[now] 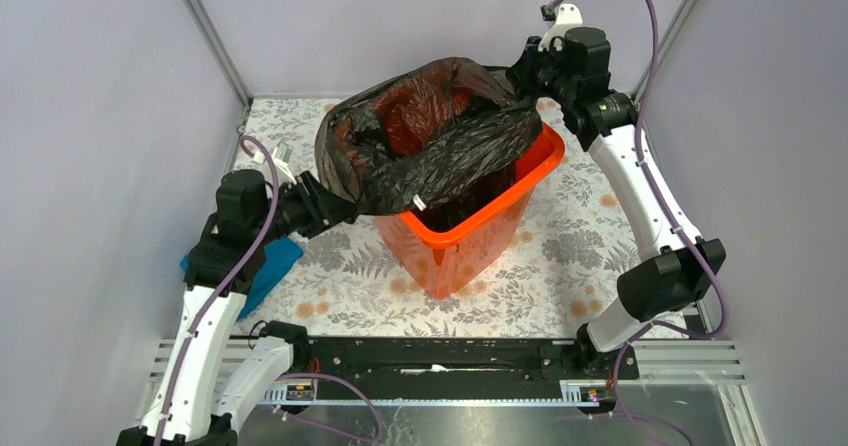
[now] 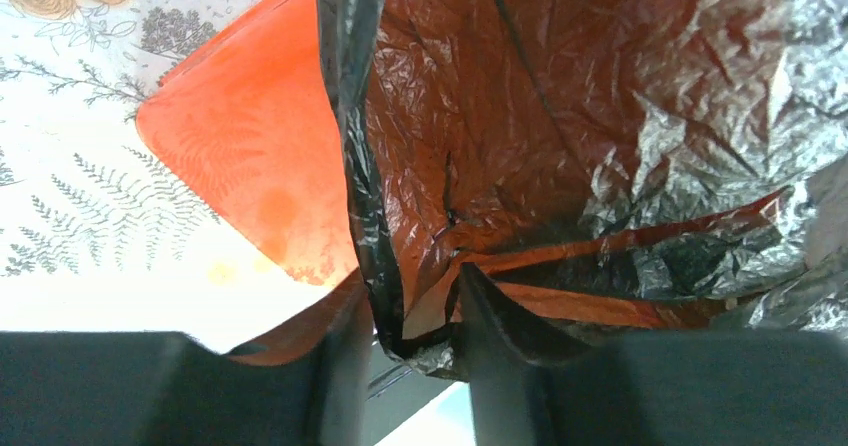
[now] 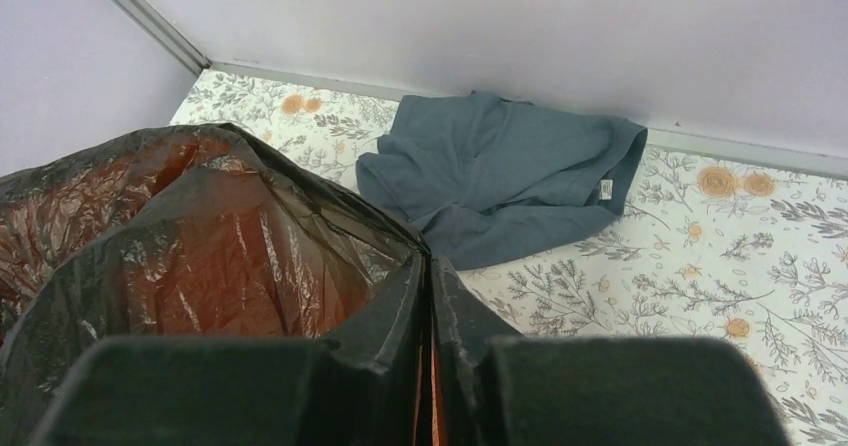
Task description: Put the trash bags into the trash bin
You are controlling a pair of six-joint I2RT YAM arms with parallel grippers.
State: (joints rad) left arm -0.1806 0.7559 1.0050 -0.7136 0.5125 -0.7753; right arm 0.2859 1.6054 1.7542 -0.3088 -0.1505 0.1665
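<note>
Lining is the step in hand: the left gripper [image 2: 415, 306] is opening around the trash bag's near hem. The bag drapes open over the orange trash bin [image 1: 470, 236], partly sunk inside, and the bin shows nothing else. The right gripper [image 3: 428, 301] seemingly pinches the far hem. Next, both hems likely need lowering.

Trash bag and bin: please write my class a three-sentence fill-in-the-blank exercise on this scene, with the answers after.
1. The black trash bag drapes over the rim of the ___ trash bin.
2. The right gripper has its jaws closed on the edge of the ___.
3. In the top view, the teal-blue cloth lies on the table on the robot's ___ side.
Missing words: orange; bag; left.
</note>
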